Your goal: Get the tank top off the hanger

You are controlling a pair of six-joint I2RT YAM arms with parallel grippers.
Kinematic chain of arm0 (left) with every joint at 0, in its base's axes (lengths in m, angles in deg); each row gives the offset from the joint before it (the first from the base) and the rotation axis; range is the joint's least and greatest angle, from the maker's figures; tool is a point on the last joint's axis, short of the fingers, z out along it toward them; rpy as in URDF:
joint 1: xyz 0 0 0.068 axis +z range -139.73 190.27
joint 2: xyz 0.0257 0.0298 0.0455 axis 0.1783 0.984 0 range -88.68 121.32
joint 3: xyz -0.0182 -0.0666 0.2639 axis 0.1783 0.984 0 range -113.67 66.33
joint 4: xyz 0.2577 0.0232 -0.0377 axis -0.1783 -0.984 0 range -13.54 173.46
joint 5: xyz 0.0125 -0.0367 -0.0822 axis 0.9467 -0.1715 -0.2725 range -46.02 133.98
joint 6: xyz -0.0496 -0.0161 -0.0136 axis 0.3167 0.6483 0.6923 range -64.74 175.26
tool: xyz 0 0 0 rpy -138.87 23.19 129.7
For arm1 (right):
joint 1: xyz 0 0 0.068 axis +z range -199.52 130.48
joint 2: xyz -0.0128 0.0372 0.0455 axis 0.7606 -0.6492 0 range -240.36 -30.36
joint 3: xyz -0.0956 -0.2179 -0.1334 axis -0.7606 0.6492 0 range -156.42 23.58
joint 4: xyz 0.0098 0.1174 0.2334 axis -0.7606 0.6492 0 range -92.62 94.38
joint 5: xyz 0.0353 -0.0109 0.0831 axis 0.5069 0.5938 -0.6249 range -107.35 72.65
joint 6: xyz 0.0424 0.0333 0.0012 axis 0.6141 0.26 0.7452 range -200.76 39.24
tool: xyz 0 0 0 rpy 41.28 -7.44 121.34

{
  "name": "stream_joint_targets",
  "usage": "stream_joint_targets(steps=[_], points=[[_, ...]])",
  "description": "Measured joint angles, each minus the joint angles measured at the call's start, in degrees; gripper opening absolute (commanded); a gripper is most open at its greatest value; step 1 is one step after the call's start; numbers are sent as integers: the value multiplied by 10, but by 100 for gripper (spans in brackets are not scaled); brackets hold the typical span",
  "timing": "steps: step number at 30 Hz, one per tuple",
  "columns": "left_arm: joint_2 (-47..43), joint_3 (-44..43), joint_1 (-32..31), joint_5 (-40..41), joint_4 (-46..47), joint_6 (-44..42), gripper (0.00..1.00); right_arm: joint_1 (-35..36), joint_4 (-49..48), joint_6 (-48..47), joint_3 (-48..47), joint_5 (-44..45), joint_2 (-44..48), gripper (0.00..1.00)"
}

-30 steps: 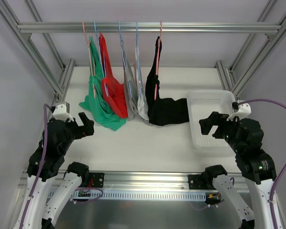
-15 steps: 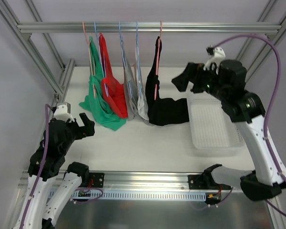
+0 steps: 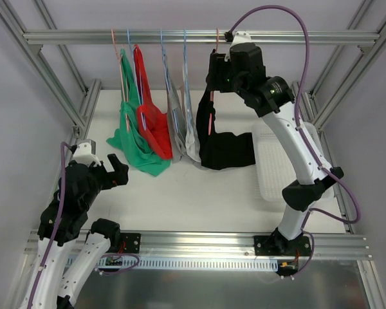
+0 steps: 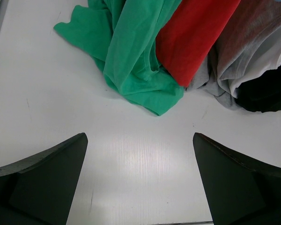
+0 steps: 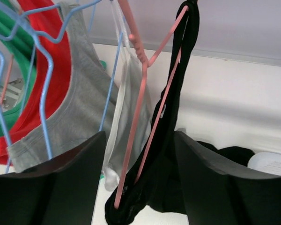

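A black tank top (image 3: pixel 224 147) hangs on a pink hanger (image 3: pixel 211 103) from the top rail, its lower part lying on the table. My right gripper (image 3: pixel 212 72) is raised beside the upper part of that hanger. In the right wrist view it (image 5: pixel 139 137) is open, with the pink hanger (image 5: pixel 143 122) and the black tank top (image 5: pixel 180 150) between its fingers (image 5: pixel 61 187) and nothing gripped. My left gripper (image 3: pixel 116 171) is well above the table at the near left. It (image 4: pixel 139 140) is open and empty over bare table.
Green (image 3: pixel 134 143), red (image 3: pixel 152 119), grey (image 3: pixel 175 122) and white (image 3: pixel 192 141) tank tops hang on other hangers left of the black one. A white basket (image 3: pixel 270 187) stands at the right, partly behind my right arm. Metal frame posts surround the table.
My right arm has swung up and to the left, from above the basket to the black tank top's hanger at the rail. The left arm has stayed still.
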Motion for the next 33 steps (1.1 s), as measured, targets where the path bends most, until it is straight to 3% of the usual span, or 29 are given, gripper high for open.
stream_joint_targets(steps=[3, 4, 8, 12, 24, 30, 33], points=[[-1, 0, 0, -1, 0, 0, 99, 2, 0, -1, -5, 26, -16, 37], [-2, 0, 0, -2, 0, 0, 99, 2, 0, 1, -5, 33, -21, 25], [-7, 0, 0, -3, 0, 0, 99, 2, 0, 12, -5, 61, -31, 21], [-13, 0, 0, -3, 4, 0, 99, 4, -1, 16, -4, 77, -31, 0], [-29, 1, 0, -27, 6, -2, 99, 6, -40, 11, 15, 81, -7, 0], [-57, 2, 0, -131, 29, -19, 99, 6, -75, -9, 35, 68, 45, 0], [-55, -3, 0, -210, 42, -28, 99, 5, -97, -14, 91, 57, 93, 0]])
